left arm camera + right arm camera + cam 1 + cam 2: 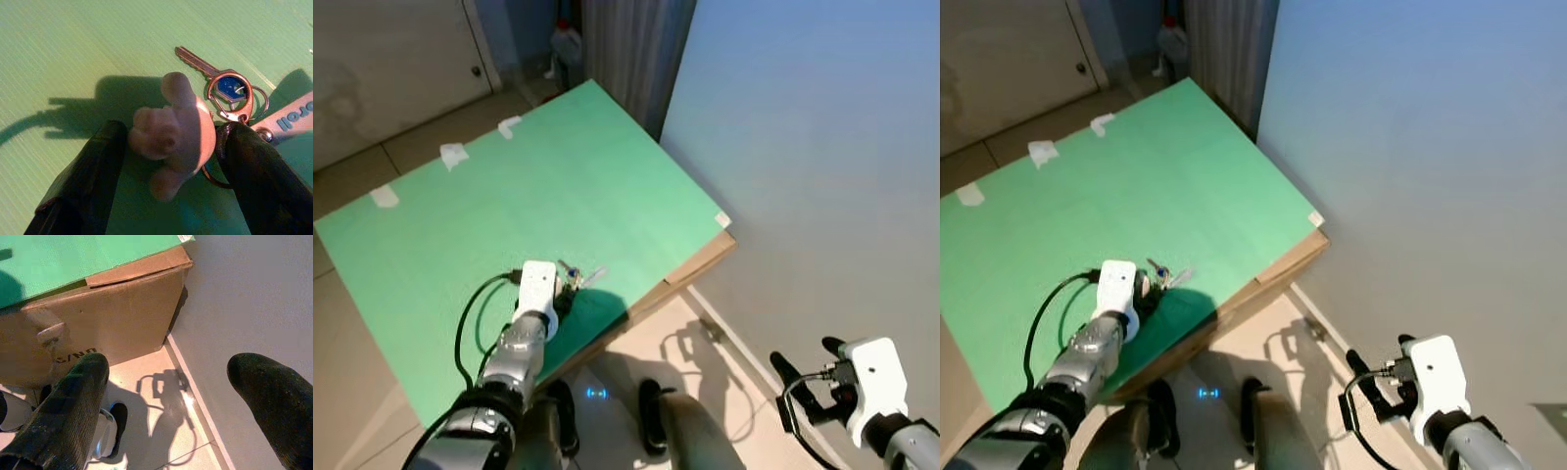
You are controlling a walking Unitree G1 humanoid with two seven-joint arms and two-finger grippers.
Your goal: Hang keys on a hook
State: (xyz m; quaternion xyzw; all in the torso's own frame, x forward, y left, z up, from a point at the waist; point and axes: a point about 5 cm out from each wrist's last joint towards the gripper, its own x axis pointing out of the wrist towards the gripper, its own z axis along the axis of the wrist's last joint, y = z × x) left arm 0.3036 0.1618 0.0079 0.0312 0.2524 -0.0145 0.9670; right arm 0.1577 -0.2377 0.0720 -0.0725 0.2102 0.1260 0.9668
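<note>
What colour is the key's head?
Blue, seen through the copper-coloured clasp; key clearest in left wrist view.

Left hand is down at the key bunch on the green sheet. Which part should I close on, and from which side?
Probably close on the pink plush charm from above. It is the bulkiest part of the key bunch, standing proud of the green sheet, while the key and copper clip lie flat. The left hand has its fingers open either side of the charm.
</note>
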